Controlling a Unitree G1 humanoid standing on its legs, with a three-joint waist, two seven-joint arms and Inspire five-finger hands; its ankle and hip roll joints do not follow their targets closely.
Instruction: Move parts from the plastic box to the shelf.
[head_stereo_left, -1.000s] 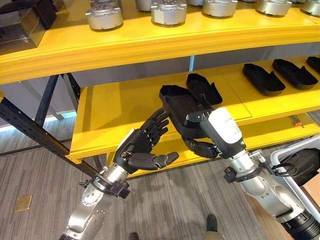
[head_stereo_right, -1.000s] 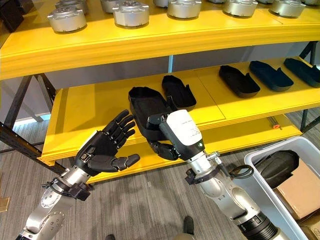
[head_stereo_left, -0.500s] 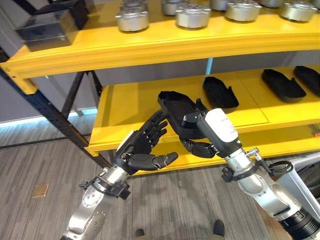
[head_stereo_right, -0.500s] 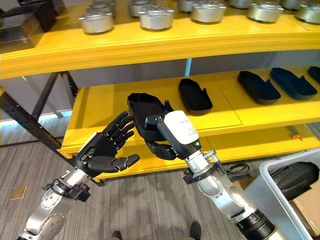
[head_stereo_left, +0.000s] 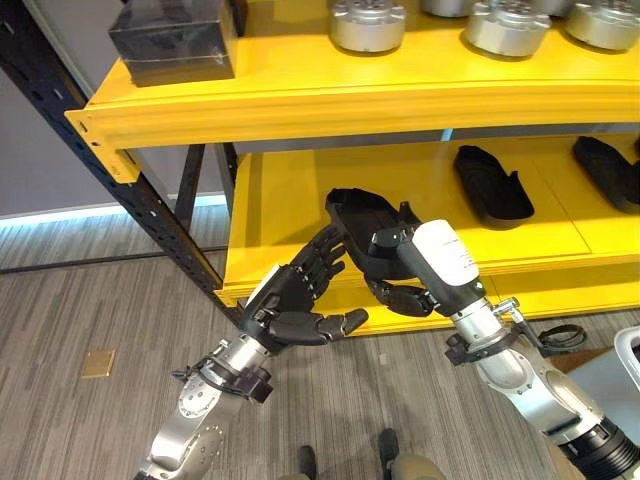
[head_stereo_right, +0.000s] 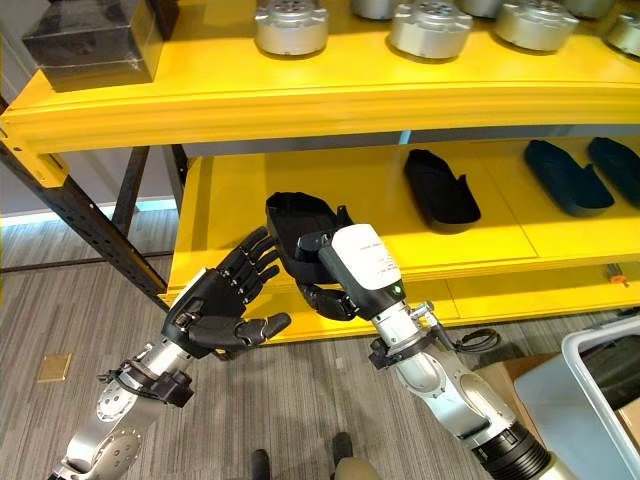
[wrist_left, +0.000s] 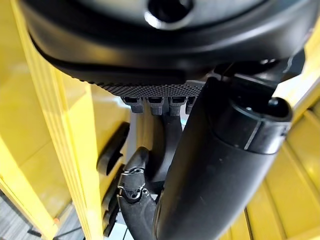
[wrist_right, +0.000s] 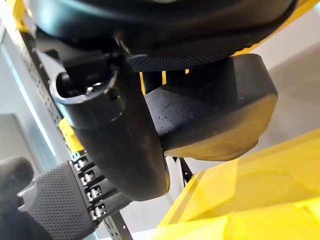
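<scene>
the right hand (head_stereo_left: 405, 285) has its fingers and thumb curled round one end of a black moulded part (head_stereo_left: 362, 215), holding it tilted above the front portion of the yellow lower shelf (head_stereo_left: 300, 200), with the far end of the part raised and pointing away from the robot; whether the part touches the shelf board cannot be told. in the right wrist view the thumb lies across the underside of the part (wrist_right: 215, 115), clamping it against the palm. the left hand (head_stereo_left: 295, 305) hangs just beside it on the robot's left, fingers straight and spread, thumb stuck out toward the right hand, palm turned toward the part, with the fingertips close to the part's near edge but no contact that can be made out. farther along the lower shelf lies another black part (head_stereo_left: 492, 186) of the same shape, flat on the board and well apart from the held one, and one more black part (head_stereo_left: 607, 172) lies near the right edge of the view. the upper shelf (head_stereo_left: 300, 95) carries a row of round silver metal parts (head_stereo_left: 368, 22) and a dark box (head_stereo_left: 172, 40) at its left end. the corner of the pale plastic box (head_stereo_right: 590, 385) shows at the lower right, on the floor beside the shelf.
</scene>
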